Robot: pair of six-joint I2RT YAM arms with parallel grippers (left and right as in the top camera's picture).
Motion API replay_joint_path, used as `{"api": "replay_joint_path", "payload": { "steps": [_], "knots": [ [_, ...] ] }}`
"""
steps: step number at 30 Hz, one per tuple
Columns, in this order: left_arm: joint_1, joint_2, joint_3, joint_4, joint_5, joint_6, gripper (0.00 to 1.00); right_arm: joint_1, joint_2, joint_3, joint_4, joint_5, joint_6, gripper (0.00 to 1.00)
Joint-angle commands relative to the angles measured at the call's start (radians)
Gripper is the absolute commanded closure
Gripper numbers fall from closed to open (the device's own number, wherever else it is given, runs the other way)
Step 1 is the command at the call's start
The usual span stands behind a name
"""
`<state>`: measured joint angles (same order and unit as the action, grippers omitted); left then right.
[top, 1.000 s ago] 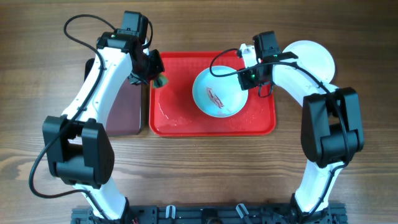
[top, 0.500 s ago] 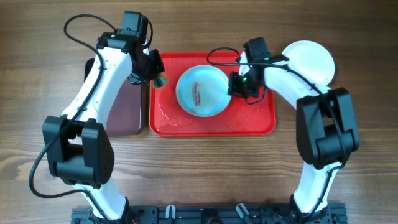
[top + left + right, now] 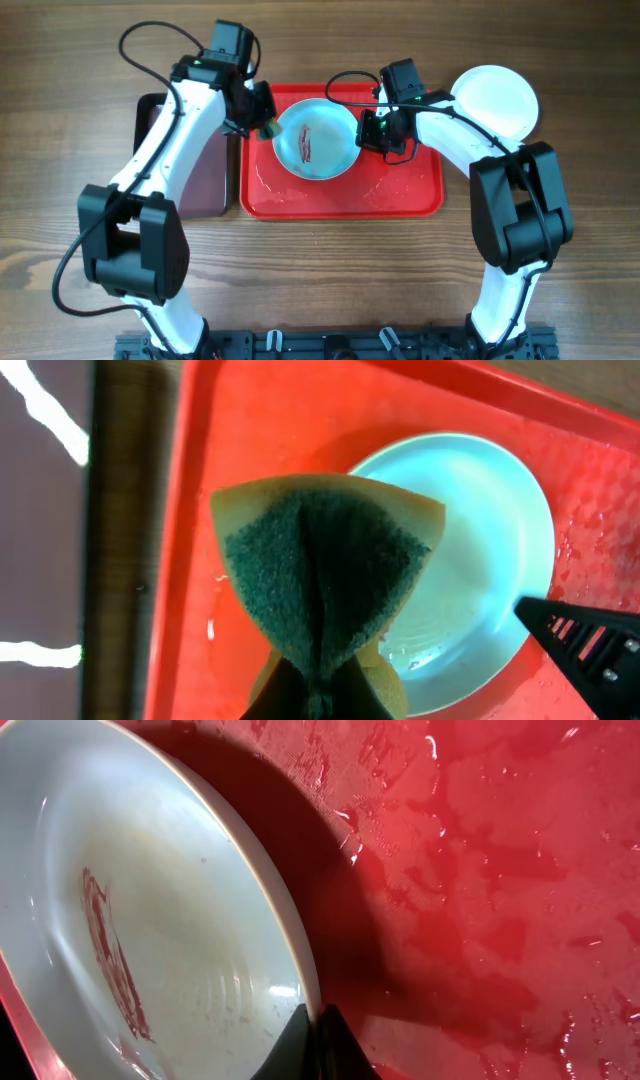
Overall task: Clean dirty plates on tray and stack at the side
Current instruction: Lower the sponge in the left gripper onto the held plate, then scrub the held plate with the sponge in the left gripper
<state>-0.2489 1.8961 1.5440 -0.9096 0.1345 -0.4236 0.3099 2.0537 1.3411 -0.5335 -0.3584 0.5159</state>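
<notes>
Overhead: a pale blue plate [image 3: 315, 145] with a reddish-brown smear is over the upper middle of the red tray [image 3: 400, 192]. The right gripper [image 3: 368, 132] is closed on the plate's rim at 3 o'clock. The left gripper [image 3: 255, 118], clamped on a green-faced sponge [image 3: 267, 129], sits at the plate's 9 o'clock edge. A white plate [image 3: 497, 100] lies on the tabletop [image 3: 560, 240] at the tray's 2 o'clock.

Left wrist: the folded sponge fills the centre, with the plate at its 3 o'clock.

Right wrist: the pinched gripper meets the rim at 6 o'clock, and the plate spreads toward 10 o'clock.
</notes>
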Motion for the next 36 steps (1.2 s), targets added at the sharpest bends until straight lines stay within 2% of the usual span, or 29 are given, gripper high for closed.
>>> {"api": "replay_joint_path", "payload": {
  "steps": [1, 8, 17, 22, 27, 31, 36],
  "knots": [
    [-0.041, -0.002, -0.065, 0.061, -0.001, 0.001, 0.96, 0.001, 0.009, -0.006, 0.006, 0.023, 0.007, 0.96],
    [-0.097, 0.000, -0.210, 0.261, -0.001, 0.180, 0.96, 0.005, 0.009, -0.006, 0.006, 0.023, -0.004, 0.95],
    [-0.101, 0.098, -0.232, 0.300, 0.024, 0.211, 0.96, 0.027, 0.009, -0.006, 0.008, 0.030, -0.019, 0.96],
    [-0.101, 0.114, -0.231, 0.213, 0.025, 0.201, 0.96, 0.030, 0.009, -0.006, -0.010, 0.019, -0.019, 0.96],
    [-0.103, 0.114, -0.231, 0.119, 0.033, 0.122, 0.96, 0.071, 0.009, -0.006, -0.066, 0.019, -0.018, 0.96],
    [-0.121, 0.114, -0.231, 0.169, 0.021, 0.028, 0.96, 0.103, 0.009, -0.006, -0.067, 0.023, -0.018, 0.96],
    [-0.183, 0.114, -0.231, 0.274, 0.026, -0.004, 0.96, 0.110, 0.009, -0.006, -0.067, 0.026, -0.019, 0.96]
  ]
}}
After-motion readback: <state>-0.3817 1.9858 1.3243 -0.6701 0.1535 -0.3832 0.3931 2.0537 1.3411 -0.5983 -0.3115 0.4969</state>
